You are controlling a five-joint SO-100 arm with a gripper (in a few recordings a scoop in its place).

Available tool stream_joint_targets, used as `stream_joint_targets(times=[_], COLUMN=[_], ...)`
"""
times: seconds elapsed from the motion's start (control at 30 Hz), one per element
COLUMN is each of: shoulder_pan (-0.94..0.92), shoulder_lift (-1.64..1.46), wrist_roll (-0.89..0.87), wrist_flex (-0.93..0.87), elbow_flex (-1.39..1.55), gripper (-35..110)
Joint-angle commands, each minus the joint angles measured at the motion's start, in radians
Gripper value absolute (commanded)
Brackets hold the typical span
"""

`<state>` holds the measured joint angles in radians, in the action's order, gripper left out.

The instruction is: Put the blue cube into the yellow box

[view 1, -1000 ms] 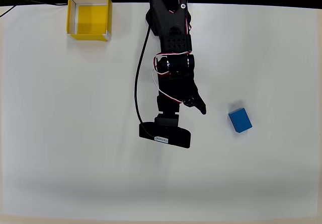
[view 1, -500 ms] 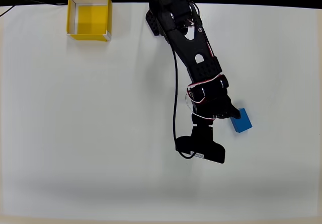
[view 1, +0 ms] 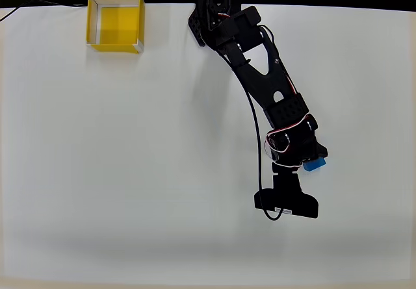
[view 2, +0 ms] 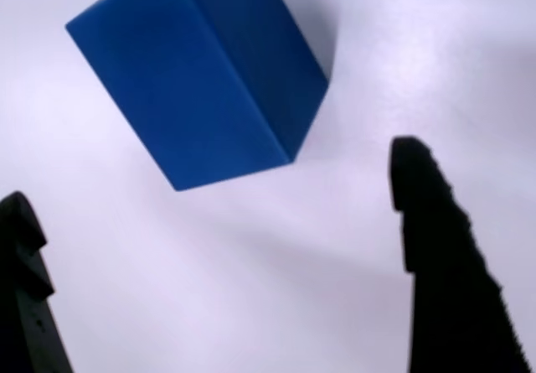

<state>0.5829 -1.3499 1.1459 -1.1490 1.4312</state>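
at the right side of the white table (view 1: 97, 172), overhead view, the black arm (view 1: 260, 75) reaches out from the top edge and down toward the lower right; its gripper (view 1: 311, 159) sits over the blue cube (view 1: 316, 164), of which just a small blue corner shows past the wrist; wrist view has the blue cube (view 2: 201, 71) lying on the table, upper left of centre, turned at an angle to the fingers; gripper (view 2: 218, 247) spread wide, the left finger at the lower left edge and the right finger (view 2: 435, 256) well over to the right, bare table between the tips; cube looks ahead of the tips rather than between them, no contact that i can see; yellow box (view 1: 115, 21) sits at the far top left corner of the table in the overhead view, well apart from arm and cube, nothing inside it; judgement: task is early, approach about finished, nothing grasped yet; left to do: bring the fingers around the cube, likely with some wrist turn to meet its skewed faces, close, lift, carry across the table to the box, release inside; main risk i'd guess is nudging the cube off line on the close
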Motion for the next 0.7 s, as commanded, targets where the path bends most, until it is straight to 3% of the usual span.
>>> stream_joint_targets(times=[0.0, 0.67], shoulder_pan=[0.029, 0.071], shoulder_lift=[-0.014, 0.138], wrist_roll=[0.009, 0.026], wrist_flex=[-0.011, 0.067], elbow_flex=[-0.129, -0.150], gripper=[45, 42])
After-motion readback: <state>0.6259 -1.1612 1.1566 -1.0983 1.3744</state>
